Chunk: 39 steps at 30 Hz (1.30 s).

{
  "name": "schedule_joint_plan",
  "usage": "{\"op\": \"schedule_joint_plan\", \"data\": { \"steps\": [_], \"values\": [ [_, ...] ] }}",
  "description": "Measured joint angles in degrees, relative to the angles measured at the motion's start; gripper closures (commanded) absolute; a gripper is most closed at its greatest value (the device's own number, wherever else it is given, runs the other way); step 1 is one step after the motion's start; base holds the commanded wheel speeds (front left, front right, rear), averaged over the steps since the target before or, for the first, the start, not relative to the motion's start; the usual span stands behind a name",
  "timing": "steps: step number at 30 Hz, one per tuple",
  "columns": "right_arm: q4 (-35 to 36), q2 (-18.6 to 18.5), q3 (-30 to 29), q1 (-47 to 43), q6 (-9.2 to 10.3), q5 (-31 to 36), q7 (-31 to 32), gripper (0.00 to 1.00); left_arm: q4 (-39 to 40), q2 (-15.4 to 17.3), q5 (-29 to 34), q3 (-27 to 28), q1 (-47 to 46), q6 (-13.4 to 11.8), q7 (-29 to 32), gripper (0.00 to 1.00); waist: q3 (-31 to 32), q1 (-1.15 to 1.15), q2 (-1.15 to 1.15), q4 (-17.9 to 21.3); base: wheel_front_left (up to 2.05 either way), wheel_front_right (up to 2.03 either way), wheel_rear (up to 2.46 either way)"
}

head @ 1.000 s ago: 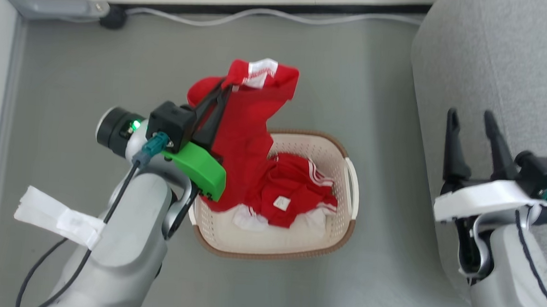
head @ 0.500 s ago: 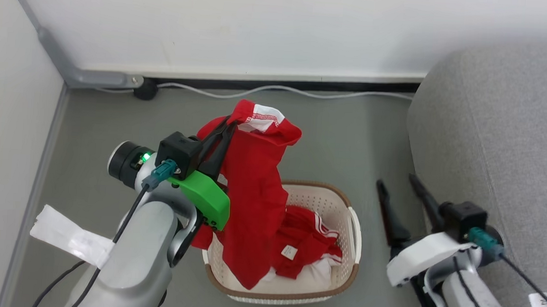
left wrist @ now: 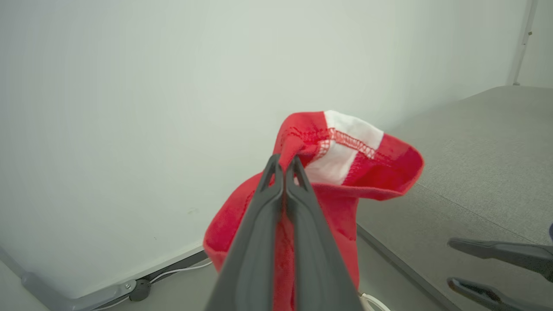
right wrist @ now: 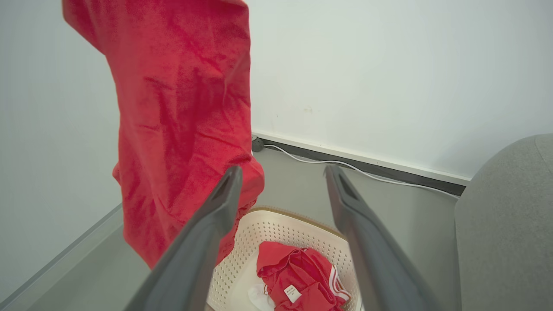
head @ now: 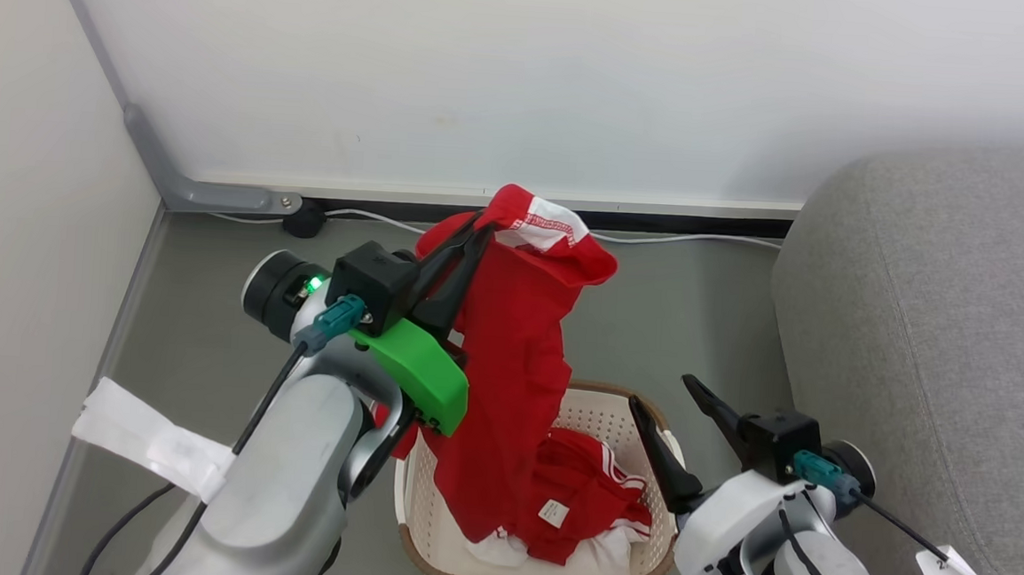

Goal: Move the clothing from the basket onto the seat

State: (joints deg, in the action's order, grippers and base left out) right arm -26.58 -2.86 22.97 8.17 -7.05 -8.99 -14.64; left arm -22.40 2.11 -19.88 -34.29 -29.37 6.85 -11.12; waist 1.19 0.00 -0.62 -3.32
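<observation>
My left gripper (head: 480, 225) is shut on the white-trimmed edge of a red garment (head: 517, 350), part of the clothing, which hangs down with its lower end over the cream basket (head: 598, 401). In the left wrist view the fingertips (left wrist: 283, 163) pinch the fabric (left wrist: 345, 151). More red clothing (head: 588, 497) with white stripes and a tag lies in the basket. My right gripper (head: 667, 399) stands open above the basket's right rim, beside the hanging garment (right wrist: 181, 108), holding nothing. The grey seat (head: 936, 331) is at the right.
A white wall stands close behind the basket, with a second wall at the left forming a corner. A pale cable (head: 684, 238) and a grey conduit (head: 215, 194) run along the baseboard. Grey floor surrounds the basket.
The head camera has tilted up, showing more wall. My left gripper has lifted the garment higher out of the basket. My right gripper has moved from over the seat to the basket's right rim.
</observation>
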Motion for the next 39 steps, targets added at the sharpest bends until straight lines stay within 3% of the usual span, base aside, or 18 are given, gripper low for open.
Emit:
{"op": "schedule_joint_plan", "data": {
  "steps": [13, 18, 29, 39],
  "values": [
    [-7.86, -0.24, 4.24, 6.03, -0.01, -0.02, 1.08, 0.00, 6.55, 0.05, -1.53, -4.74, -0.36, 0.05, 1.52, 1.00, -0.02, 0.00, 0.00, -1.28, 0.00, 0.00, 0.00],
    [-11.21, -0.41, 10.17, 7.49, -0.03, -2.21, 2.03, 0.00, 9.31, 0.05, -3.32, -6.97, -0.63, 0.23, 2.09, 1.00, 0.08, 0.00, 0.00, -2.78, 0.00, 0.00, 0.00],
    [-13.91, -0.69, 20.24, 11.68, -0.09, -8.24, 2.83, 0.00, 11.76, 0.12, -3.99, -7.64, -0.69, 0.10, 3.53, 1.00, 0.40, 0.00, 0.00, -4.59, 0.00, 0.00, 0.00],
    [-15.69, -1.24, 23.59, 16.65, -0.08, -9.90, 2.09, 0.00, 12.34, 0.14, -4.65, -7.51, -0.62, -1.21, 4.52, 1.00, 0.32, 0.00, 0.00, -5.15, 0.00, 0.00, 0.00]
  ]
}}
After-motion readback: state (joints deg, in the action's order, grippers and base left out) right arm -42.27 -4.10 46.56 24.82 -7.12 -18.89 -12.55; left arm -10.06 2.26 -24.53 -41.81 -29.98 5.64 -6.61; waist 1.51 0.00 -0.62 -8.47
